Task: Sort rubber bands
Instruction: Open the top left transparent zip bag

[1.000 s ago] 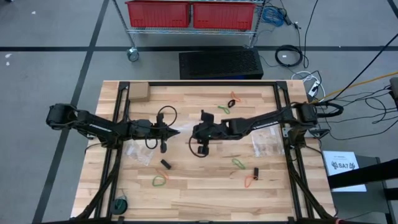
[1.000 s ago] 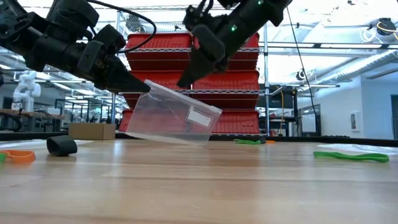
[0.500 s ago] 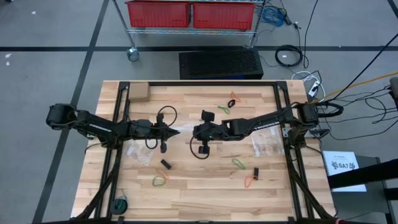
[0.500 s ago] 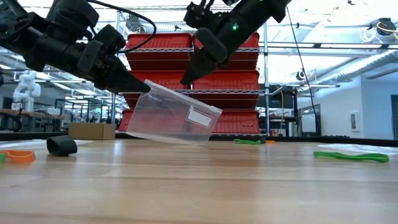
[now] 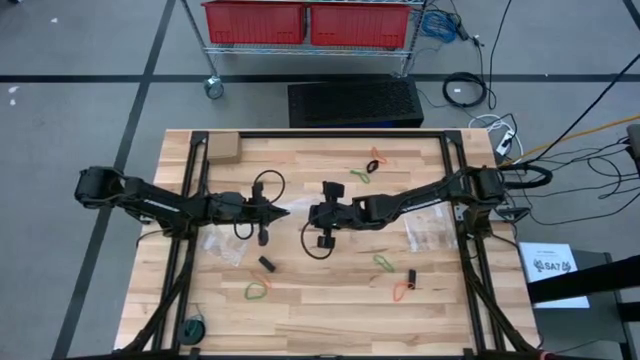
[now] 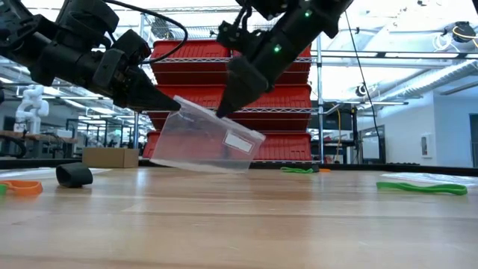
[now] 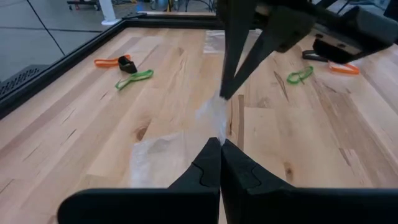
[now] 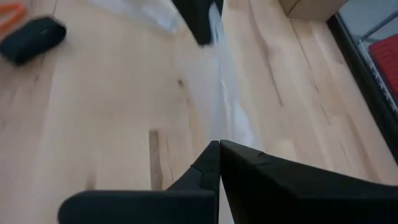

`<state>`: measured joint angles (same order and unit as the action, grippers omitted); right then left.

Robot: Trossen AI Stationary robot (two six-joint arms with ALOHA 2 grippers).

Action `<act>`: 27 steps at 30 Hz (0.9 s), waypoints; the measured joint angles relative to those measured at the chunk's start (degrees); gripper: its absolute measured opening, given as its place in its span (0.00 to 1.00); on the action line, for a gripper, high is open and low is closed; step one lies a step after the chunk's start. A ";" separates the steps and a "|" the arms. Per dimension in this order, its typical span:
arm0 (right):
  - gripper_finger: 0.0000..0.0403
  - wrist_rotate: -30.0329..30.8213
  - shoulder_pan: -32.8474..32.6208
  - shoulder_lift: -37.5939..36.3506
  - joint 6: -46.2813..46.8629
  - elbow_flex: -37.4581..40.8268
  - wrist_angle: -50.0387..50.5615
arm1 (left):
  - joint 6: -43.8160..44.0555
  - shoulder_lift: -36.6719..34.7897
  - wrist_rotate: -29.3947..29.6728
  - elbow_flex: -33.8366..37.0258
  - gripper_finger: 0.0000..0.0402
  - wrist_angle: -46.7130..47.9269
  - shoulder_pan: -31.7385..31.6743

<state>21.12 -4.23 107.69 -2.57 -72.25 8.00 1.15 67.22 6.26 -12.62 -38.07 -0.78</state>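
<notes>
- clear plastic zip bag (image 6: pixel 205 138) hangs tilted above the wooden table (image 5: pixel 300 310) near its middle, pinched at one top corner by the left pincer (image 6: pixel 170 104), whose fingers are closed tight together on the plastic.
- right pincer (image 6: pixel 224 110) meets the same bag along its upper edge; its fingers are pressed together in its own wrist view, with the bag's film running right up to the tips, though whether they truly grip the film is hard to tell.
- in the left wrist view the left fingertips (image 7: pixel 219 149) sit closed together with the pale film just ahead of them.
- rubber bands lie loose on the table, none in either pincer: a green band (image 5: pixel 258 292) on the near-left part, beside a black band (image 5: pixel 266 265); another green band (image 5: pixel 383 263) on the near-right part, with an orange band (image 5: pixel 400 291) and a black band (image 5: pixel 411 278) just beside each other.
- farther back, a green band (image 5: pixel 359 174) and an orange-and-black pair (image 5: pixel 375 162) lie near the far edge.
- two more clear bags lie flat, one (image 5: pixel 222 245) below the left arm and one (image 5: pixel 430 232) below the right arm.
- small cardboard box (image 5: pixel 221 148) sits at the far-left corner.
</notes>
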 joint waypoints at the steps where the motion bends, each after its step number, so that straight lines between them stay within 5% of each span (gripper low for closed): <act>1: 0.00 -0.02 0.08 0.12 0.00 -0.01 0.15 | 0.00 0.00 0.00 0.00 0.00 -0.03 -0.02; 14: 0.00 2.99 0.15 1.15 0.35 0.03 -4.65 | 0.13 0.01 0.00 0.00 0.00 -0.27 -0.01; 21: 0.00 -4.78 0.15 1.15 1.45 0.03 -5.68 | 1.44 0.02 -0.05 -1.40 0.00 -0.66 -0.02; 27: 0.00 -0.14 0.17 1.15 3.49 0.03 -5.68 | 1.07 0.02 -2.74 -5.93 0.00 -0.14 0.01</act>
<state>20.98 -4.06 108.84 0.92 -72.23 2.32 2.22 67.24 3.52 -18.55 -38.21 -0.77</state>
